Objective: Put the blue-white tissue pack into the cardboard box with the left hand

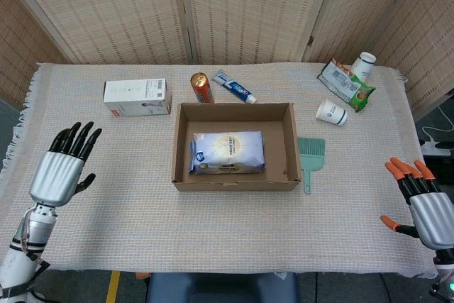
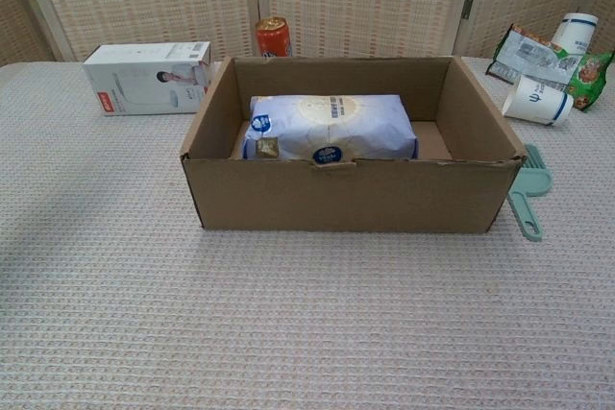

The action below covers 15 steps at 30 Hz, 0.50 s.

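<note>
The blue-white tissue pack lies flat inside the cardboard box, towards its left side. My left hand hovers far to the left of the box near the table's left edge, fingers spread, holding nothing. My right hand, with orange fingertips, sits at the table's front right corner, fingers apart and empty. Neither hand shows in the chest view.
Behind the box stand a white carton, a red can and a toothpaste tube. A green brush lies right of the box. A paper cup, snack bag and another cup sit at the back right.
</note>
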{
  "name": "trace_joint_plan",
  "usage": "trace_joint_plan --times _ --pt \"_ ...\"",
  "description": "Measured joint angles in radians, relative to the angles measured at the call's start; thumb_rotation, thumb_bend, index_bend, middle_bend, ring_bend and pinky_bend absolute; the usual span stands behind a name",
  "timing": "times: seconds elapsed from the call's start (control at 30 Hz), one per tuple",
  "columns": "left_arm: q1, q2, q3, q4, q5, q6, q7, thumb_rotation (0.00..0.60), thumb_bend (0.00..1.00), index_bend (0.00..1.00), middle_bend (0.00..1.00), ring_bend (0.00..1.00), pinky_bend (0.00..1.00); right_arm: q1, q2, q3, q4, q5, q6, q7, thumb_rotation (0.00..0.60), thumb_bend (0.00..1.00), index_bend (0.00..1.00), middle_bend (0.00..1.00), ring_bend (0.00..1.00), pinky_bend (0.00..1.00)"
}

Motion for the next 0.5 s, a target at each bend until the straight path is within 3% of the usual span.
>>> trace_joint_plan --times 0.23,0.5 --pt "0.130 -0.023 0.073 0.128 0.121 0.086 -0.067 0.600 0.18 0.00 0.00 0.00 0.17 -0.007 -0.001 -0.015 -0.008 -0.035 0.015 -0.009 0.600 0.00 0.05 0.03 0.00 0.00" --pt "0.191 -0.053 0.080 0.224 0.126 0.065 -0.120 0.600 0.18 0.00 0.00 0.00 0.18 -0.008 -0.004 -0.022 -0.012 -0.047 0.015 -0.017 0.600 0.00 0.05 0.03 0.00 0.00"
